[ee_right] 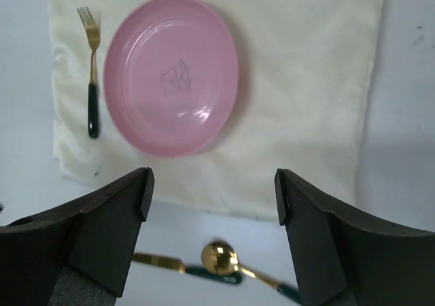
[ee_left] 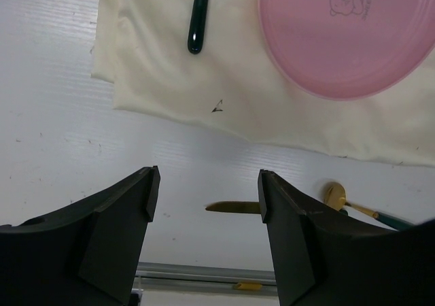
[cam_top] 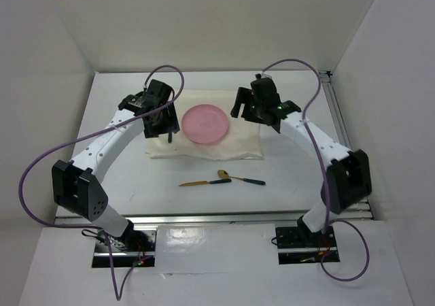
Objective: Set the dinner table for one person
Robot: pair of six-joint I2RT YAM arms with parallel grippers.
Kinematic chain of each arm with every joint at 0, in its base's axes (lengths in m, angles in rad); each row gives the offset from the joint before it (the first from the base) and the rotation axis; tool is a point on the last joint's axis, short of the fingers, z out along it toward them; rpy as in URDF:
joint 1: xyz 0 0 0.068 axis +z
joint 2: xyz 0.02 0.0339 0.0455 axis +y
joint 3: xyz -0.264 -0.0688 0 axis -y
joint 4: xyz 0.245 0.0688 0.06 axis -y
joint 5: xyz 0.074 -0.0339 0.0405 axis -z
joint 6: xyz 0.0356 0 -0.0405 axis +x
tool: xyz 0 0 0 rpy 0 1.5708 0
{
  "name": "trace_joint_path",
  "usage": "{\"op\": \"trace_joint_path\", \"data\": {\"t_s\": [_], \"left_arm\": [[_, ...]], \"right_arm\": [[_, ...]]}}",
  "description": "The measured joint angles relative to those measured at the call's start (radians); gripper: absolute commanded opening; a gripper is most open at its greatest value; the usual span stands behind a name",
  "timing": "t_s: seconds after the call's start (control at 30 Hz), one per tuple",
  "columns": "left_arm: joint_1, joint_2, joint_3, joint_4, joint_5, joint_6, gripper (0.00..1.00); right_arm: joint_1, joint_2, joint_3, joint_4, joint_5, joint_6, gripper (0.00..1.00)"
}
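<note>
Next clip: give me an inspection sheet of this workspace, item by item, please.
Surface: matte white tabletop, metal rails along near and right edges.
Job's things: cream rectangular cloth carrying round pink plastic plate; gold fork, dark green handle, on cloth left of plate; gold knife and gold spoon, dark handles, on bare tabletop nearer than cloth.
Clutter: small dark speck on cloth.
Grippers: left gripper and right gripper open, empty.
Cables: purple cables loop off both arms, clear of tableware.
Surroundings: plain white walls.
</note>
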Motion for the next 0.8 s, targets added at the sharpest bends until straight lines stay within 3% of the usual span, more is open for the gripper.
{"op": "trace_joint_path", "data": {"t_s": [0.17, 0.27, 0.4, 0.57, 0.8], "left_arm": [[-0.008, 0.003, -0.013, 0.018, -0.002, -0.002, 0.77], [-0.011, 0.005, -0.014, 0.025, -0.002, -0.002, 0.77], [-0.011, 0.009, -0.014, 0.025, -0.003, -0.002, 0.77], [-0.011, 0.009, -0.014, 0.026, -0.003, -0.001, 0.77], [-0.011, 0.009, -0.014, 0.026, -0.010, -0.001, 0.77]], "right_arm": [[0.004, -0.273, -0.195, -0.009, 0.009, -0.031, 0.82], [0.029, -0.342, -0.308, -0.043, 0.006, -0.029, 0.81], [0.091, -0.347, -0.422, -0.116, -0.002, -0.014, 0.80], [0.167, -0.322, -0.449, -0.158, -0.008, -0.029, 0.72], [0.318, -0.220, -0.447, -0.155, -0.053, -0.184, 0.70]]}}
